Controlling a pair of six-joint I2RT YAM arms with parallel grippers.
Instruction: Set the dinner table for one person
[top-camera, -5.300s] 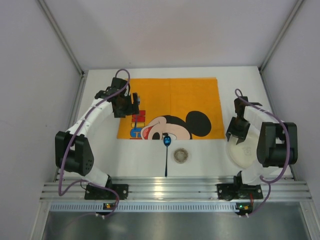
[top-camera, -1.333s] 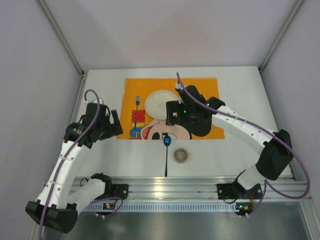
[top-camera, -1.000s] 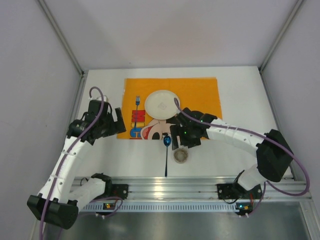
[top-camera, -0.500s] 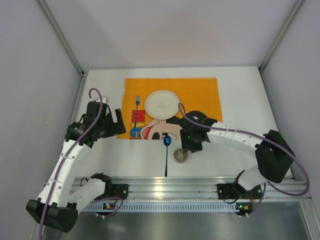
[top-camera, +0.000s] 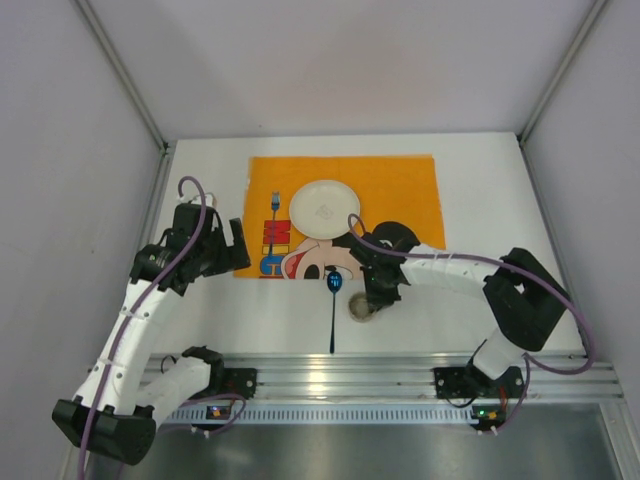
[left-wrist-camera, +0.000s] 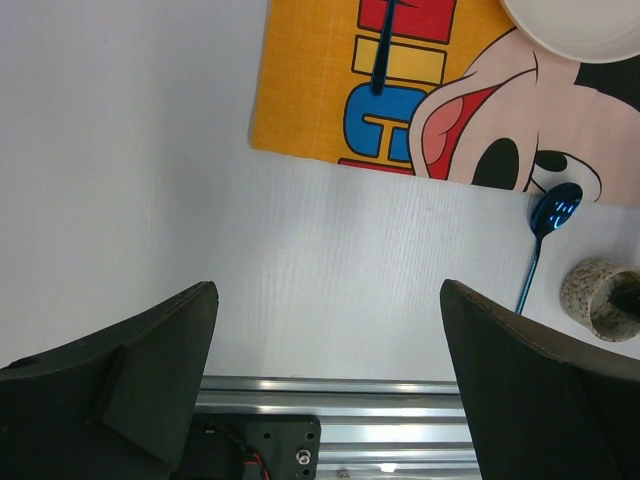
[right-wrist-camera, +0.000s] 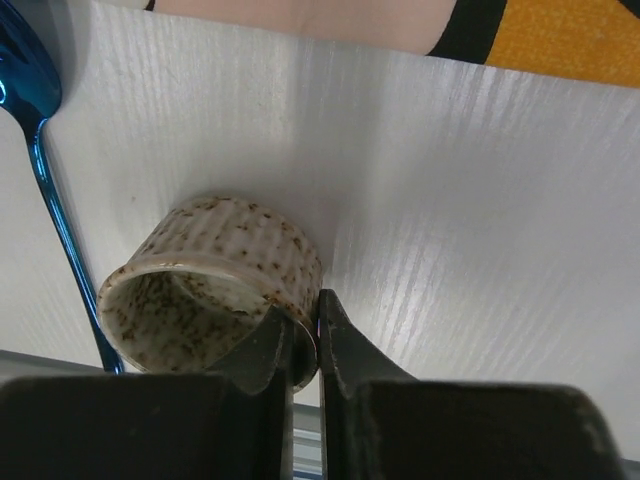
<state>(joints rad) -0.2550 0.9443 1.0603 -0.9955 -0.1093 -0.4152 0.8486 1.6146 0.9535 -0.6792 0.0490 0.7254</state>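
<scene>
Small speckled cup (right-wrist-camera: 210, 285), upright on the bare white table (top-camera: 200, 320), just beside the blue spoon (right-wrist-camera: 45, 190) and near the front edge of the orange placemat (top-camera: 400, 180). Looks like glazed pottery: stiff, fairly light, probably slick and easy to chip, so best taken by the wall at the rim, squarely, without wrenching. Right pincer (right-wrist-camera: 305, 335) clamped there, one finger inside the mouth, one outside. Left pincer (left-wrist-camera: 325, 300) spread wide over bare table, gripping nothing. On the placemat, plate (top-camera: 324, 208) and fork (top-camera: 275, 205).
</scene>
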